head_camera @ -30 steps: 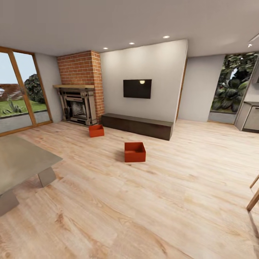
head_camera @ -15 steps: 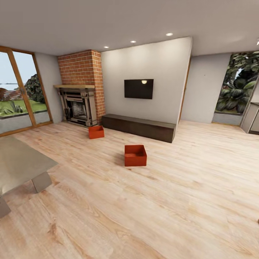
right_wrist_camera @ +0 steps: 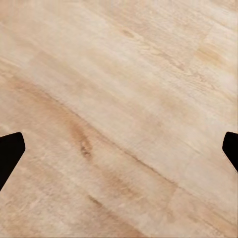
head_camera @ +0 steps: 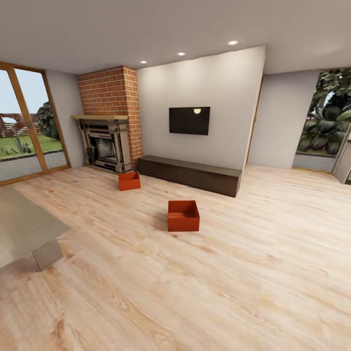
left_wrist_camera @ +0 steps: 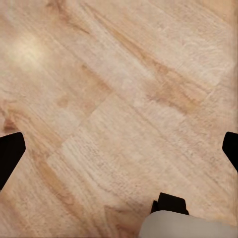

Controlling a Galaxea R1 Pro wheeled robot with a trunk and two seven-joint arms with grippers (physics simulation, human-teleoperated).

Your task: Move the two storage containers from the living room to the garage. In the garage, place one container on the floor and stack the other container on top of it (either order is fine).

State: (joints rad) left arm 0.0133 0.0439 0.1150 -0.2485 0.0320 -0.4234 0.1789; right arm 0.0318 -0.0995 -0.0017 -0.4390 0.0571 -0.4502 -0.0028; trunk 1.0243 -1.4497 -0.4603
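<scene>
In the head view two orange-red open-top storage containers rest on the light plank floor of the living room. The nearer container (head_camera: 183, 216) sits mid-floor ahead of me. The farther container (head_camera: 129, 181) stands by the brick fireplace (head_camera: 108, 119), at the left end of the long dark cabinet (head_camera: 189, 174). My left gripper (left_wrist_camera: 119, 151) hangs open over bare planks, its two dark fingertips at opposite edges of the wrist view. My right gripper (right_wrist_camera: 119, 151) is likewise open above bare wood, holding nothing.
A grey table (head_camera: 22, 229) juts in at the near left. A TV (head_camera: 189, 120) hangs on the white wall above the cabinet. Glass doors (head_camera: 22, 126) are at the far left, a doorway and window (head_camera: 326, 122) at the far right. Wide plank floor lies between me and the containers.
The whole head view has shifted: the camera has moved forward and turned slightly, so the table slides out at the left and the containers appear a little nearer. The containers themselves have not moved.
</scene>
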